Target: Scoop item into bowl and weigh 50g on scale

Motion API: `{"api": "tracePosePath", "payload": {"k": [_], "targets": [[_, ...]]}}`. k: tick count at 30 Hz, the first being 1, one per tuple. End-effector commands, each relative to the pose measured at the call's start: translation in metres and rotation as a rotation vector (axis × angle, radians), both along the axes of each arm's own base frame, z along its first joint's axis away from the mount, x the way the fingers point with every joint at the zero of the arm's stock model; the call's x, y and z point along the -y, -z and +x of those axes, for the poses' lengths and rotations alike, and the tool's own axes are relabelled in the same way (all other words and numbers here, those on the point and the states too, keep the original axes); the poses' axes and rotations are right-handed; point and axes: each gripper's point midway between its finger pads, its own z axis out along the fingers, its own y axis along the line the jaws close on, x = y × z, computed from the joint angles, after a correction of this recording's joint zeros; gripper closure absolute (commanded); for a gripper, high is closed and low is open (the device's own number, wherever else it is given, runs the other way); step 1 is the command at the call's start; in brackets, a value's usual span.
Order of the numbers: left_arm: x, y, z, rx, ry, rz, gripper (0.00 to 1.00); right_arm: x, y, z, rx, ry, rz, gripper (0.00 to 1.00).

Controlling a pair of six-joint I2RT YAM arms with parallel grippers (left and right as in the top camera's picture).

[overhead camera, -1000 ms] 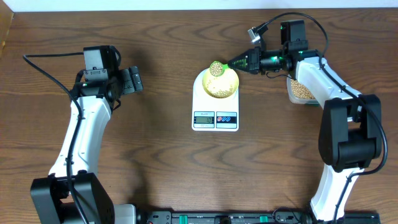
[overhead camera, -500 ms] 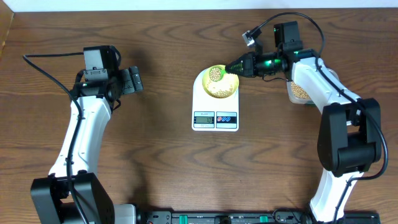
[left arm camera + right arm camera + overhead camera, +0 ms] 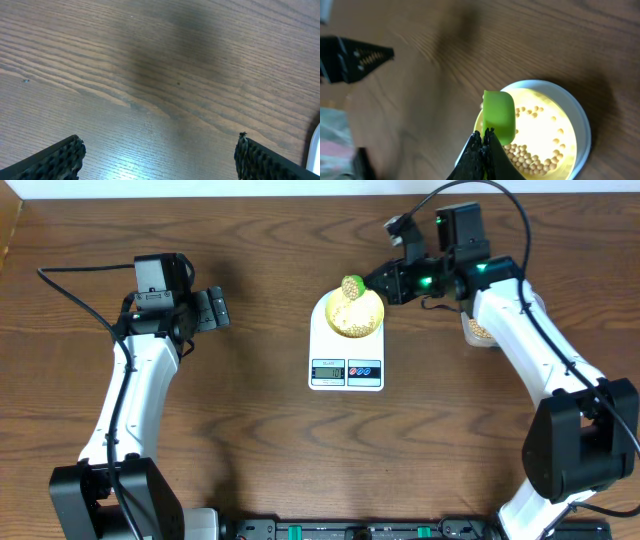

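beans [image 3: 525, 156] handling: judged light, hard, smooth and quick to roll; best carried in the scoop [image 3: 498, 116], not pinched.
beans look: small, round, tan.
beans place: a layer is seen in the yellow bowl [image 3: 568, 131] on the scale [image 3: 346, 352]; more are seen in the clear container [image 3: 481, 331].
right gripper [image 3: 483, 141]: clamped tight on the green scoop's handle, which is held over the bowl's rim.
left gripper [image 3: 160, 160]: spread wide, nothing held, above bare table [image 3: 150, 75].

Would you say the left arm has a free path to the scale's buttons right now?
Probably yes: bare table lies between the open left pincer and the scale, and the right pincer holds the green scoop over the bowl, away from the buttons.
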Motion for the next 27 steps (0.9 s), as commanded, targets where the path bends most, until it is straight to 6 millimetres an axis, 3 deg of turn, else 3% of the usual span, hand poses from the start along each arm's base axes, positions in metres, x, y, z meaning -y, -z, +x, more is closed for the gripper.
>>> {"api": "tracePosePath", "payload": {"k": [1, 6, 27], "targets": [[-0.0029, 0.0053, -0.0003, -0.016, -0.017, 0.007, 0.02, 0.0002, 0.0059, 0.0012, 0.103, -0.028, -0.115, 0.99], [-0.0029, 0.0052, -0.0002, -0.015, -0.017, 0.007, 0.02, 0.0015, 0.0141, 0.0052, 0.158, -0.018, -0.219, 0.99], [-0.0027, 0.0053, -0.0003, -0.016, -0.017, 0.007, 0.02, -0.0028, 0.0132, 0.0039, 0.161, -0.025, -0.214, 0.99]]}}
